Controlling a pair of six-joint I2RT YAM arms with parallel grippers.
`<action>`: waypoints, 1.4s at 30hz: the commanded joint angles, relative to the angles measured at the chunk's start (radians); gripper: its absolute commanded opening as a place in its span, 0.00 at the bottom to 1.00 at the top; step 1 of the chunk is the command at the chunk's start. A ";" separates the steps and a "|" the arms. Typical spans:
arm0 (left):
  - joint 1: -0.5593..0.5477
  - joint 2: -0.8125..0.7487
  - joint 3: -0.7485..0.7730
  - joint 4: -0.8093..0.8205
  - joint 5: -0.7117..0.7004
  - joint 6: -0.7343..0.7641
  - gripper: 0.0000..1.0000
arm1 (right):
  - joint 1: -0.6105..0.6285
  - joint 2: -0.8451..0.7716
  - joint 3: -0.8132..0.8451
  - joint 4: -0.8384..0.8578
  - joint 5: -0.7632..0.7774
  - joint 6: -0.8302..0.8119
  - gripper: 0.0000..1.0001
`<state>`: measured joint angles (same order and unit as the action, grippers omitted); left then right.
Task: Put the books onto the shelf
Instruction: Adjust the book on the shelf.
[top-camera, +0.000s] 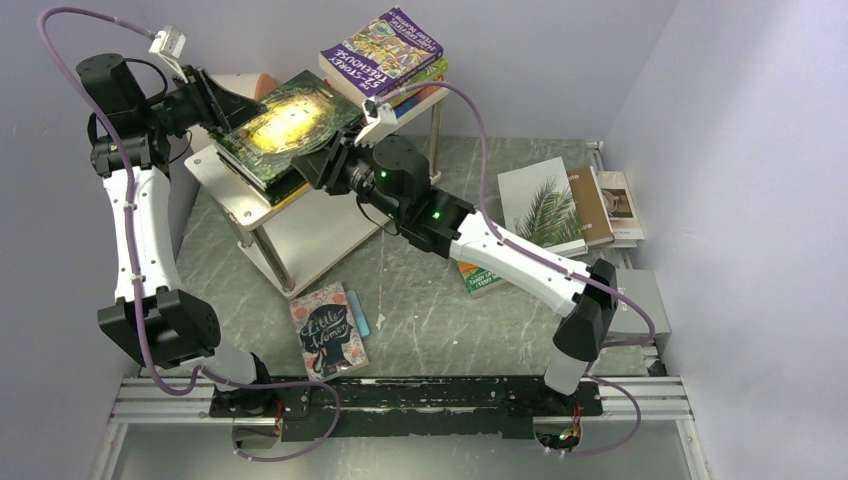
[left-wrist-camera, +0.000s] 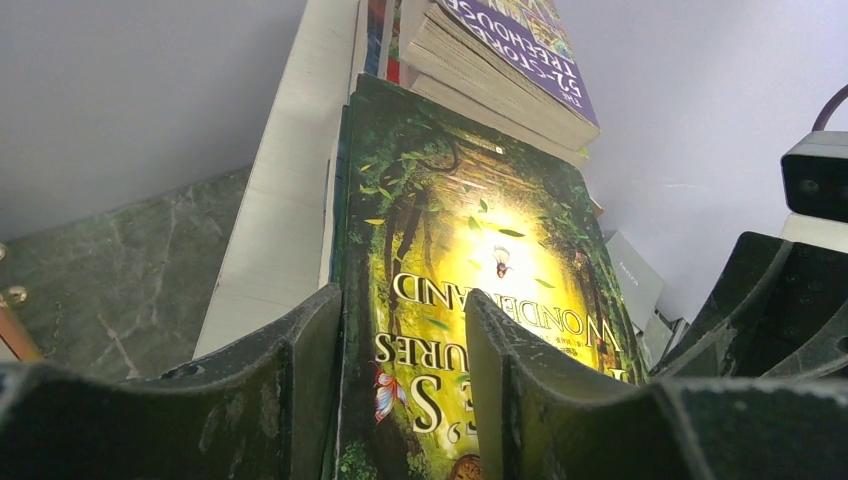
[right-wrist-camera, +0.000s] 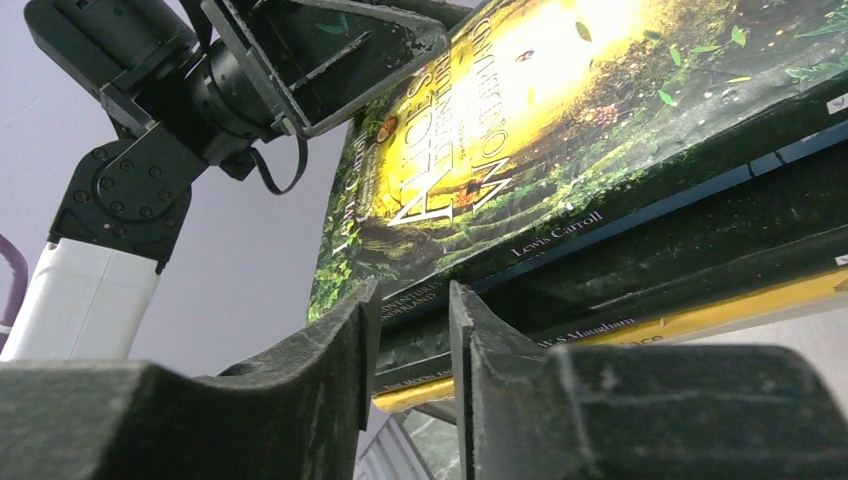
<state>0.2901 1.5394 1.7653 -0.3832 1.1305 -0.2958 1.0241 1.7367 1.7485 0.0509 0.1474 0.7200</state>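
Straightening-up step: the green-gold book (top-camera: 285, 125) tops the pile (right-wrist-camera: 640, 300) on the shelf (top-camera: 310, 235). The left fingers (left-wrist-camera: 300, 360) are half open and the right fingers (right-wrist-camera: 330, 340) barely parted, and neither holds anything. Next, I'd say, comes a gentle push to set it square.

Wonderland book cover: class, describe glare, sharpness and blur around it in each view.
Top external: the Wonderland book has a washed-out yellow centre; left wrist: its title is sharp, the left gripper dark and soft; right wrist: lettering crisp, the right gripper blurred.
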 joint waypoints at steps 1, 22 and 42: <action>-0.006 -0.030 0.003 -0.011 0.075 -0.025 0.51 | -0.002 -0.047 -0.022 0.001 0.055 -0.018 0.39; 0.014 0.005 0.090 -0.081 -0.019 -0.020 0.57 | -0.003 -0.263 -0.292 0.023 0.175 0.013 0.62; 0.192 -0.122 -0.078 0.059 -0.179 -0.220 0.68 | -0.003 -0.045 -0.056 0.080 0.061 -0.072 0.34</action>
<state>0.4717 1.4734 1.6997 -0.2798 1.0245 -0.5373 1.0222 1.6573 1.6325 0.1089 0.2043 0.6739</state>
